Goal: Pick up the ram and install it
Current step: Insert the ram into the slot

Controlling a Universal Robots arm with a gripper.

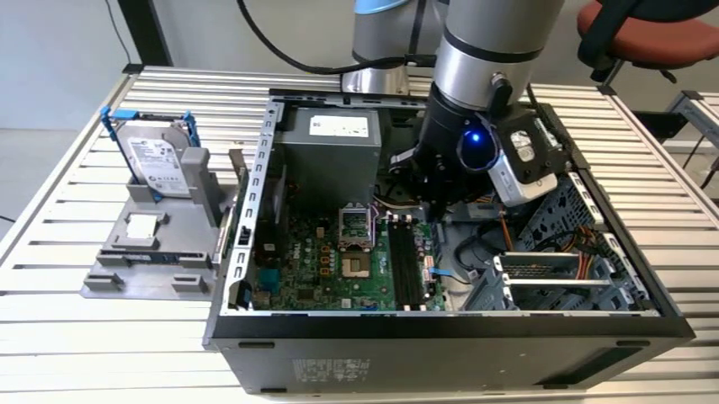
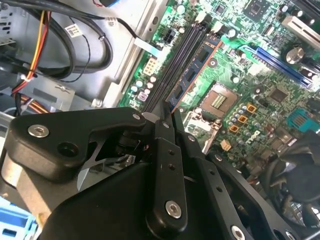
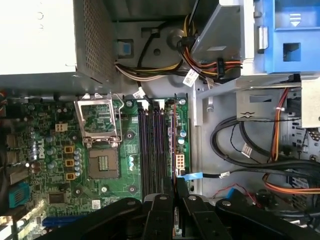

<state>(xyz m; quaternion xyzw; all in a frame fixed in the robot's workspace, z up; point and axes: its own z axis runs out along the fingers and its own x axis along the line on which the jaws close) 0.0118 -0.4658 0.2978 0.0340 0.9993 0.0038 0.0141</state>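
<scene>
The fingers (image 2: pixel 164 150) are pinched almost together on the ram (image 2: pixel 197 70) — a thin dark board standing on edge. It runs out ahead of them, in line with the black memory slots (image 2: pixel 170 65) on the motherboard (image 3: pixel 130 175). Whether its lower edge already sits in a slot, I cannot tell. It should handle as light and stiff but fragile — best held by its flat faces near the upper edge, clear of the contacts and square to the slot. A sideways twist could crack it.
</scene>
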